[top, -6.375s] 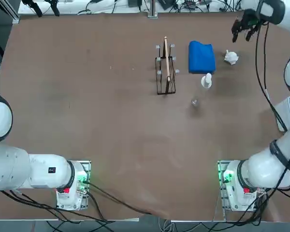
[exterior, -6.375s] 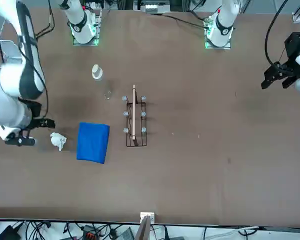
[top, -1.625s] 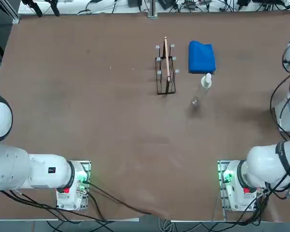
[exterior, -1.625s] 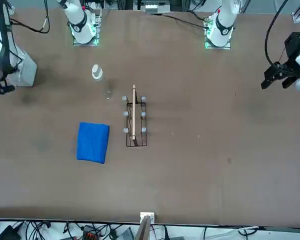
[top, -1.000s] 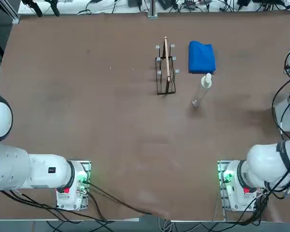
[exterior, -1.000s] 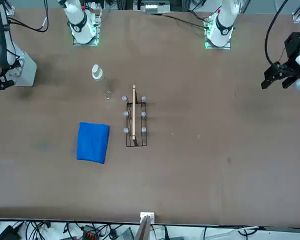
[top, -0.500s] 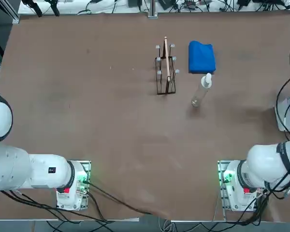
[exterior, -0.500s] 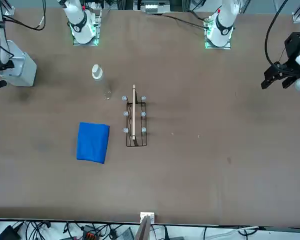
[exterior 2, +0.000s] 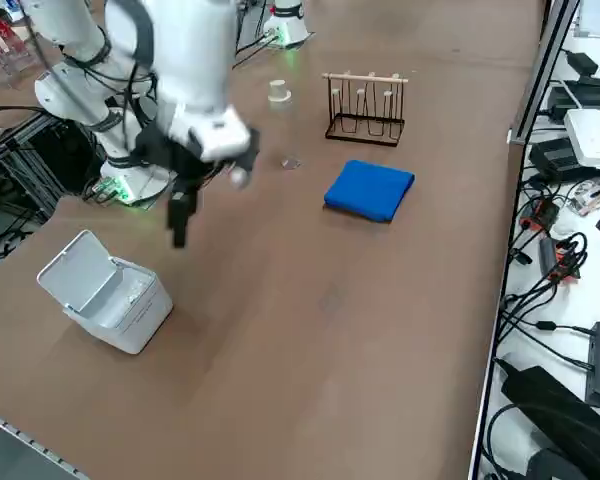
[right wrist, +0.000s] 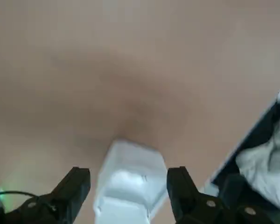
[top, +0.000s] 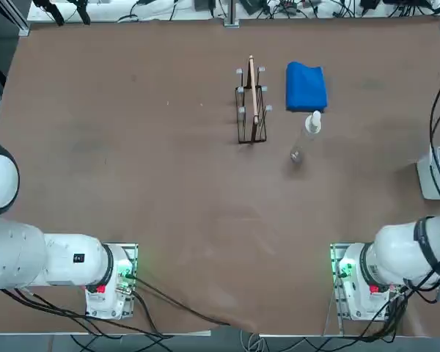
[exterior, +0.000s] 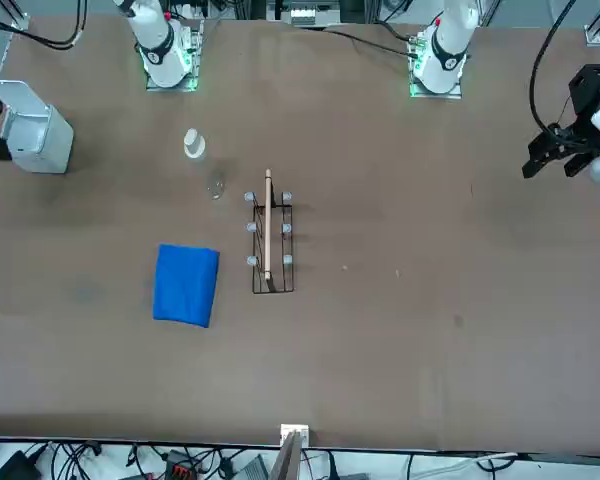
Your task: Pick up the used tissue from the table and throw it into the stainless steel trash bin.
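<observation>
Tissue: not seen on desk [top: 183, 205] or in pincer [right wrist: 129, 169]; prob. in bin [exterior 2: 140, 322], but can't confirm, as inside isn't clear. R pincer spread wide, nothing betw. its fingers; it hangs in the air nr the bin, whose lid [exterior 2: 77, 270] stands up. Handling, by guess: tissue v. light, soft, squashy, grippy enough but tears easily; if it needs another go, take it across the thick middle w/ a gentle squeeze, not by a loose corner. Job looks abt done; next, prob. check inside the bin, then back the arm off w/o knocking the lid.

Desk: flat, brown, matte; blue cloth [exterior 2: 370, 190], wire rack [exterior 2: 366, 128] & clear bottle [exterior 2: 280, 92] w/ whitish cap sit well apart from the bin. Room: white side surface w/ black cables [exterior 2: 555, 290], boxes etc. beyond desk edge.
</observation>
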Robot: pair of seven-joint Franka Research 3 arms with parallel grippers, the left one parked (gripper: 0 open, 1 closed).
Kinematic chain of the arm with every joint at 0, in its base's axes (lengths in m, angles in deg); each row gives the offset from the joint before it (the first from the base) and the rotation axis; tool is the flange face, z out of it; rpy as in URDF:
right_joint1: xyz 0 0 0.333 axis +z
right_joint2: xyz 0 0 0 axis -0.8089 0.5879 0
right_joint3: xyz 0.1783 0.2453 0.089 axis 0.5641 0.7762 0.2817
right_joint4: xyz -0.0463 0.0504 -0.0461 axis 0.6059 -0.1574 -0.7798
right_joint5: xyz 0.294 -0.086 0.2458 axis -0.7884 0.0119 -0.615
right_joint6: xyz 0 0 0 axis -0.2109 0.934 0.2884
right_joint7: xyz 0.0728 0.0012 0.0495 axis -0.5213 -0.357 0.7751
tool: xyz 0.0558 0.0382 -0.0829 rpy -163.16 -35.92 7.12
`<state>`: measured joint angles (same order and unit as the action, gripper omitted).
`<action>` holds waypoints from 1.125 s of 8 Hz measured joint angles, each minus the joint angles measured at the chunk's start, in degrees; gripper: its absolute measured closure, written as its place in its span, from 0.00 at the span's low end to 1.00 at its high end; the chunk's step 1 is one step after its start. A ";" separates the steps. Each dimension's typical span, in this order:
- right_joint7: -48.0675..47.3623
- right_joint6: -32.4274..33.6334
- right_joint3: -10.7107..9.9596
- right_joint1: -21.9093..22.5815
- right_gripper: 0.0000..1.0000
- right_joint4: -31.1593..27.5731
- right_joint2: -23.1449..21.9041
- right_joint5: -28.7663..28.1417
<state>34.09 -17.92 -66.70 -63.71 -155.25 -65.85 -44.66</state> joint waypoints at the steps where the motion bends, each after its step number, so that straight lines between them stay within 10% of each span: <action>1: -0.03 0.13 0.04 1.28 0.00 2.84 0.24 -4.23; 4: -7.76 0.24 0.11 3.59 0.00 7.73 0.98 -17.22; 9: -30.20 10.24 0.59 13.81 0.00 16.26 -0.17 -19.43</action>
<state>3.89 -7.68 -66.11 -49.90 -138.99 -66.01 -64.08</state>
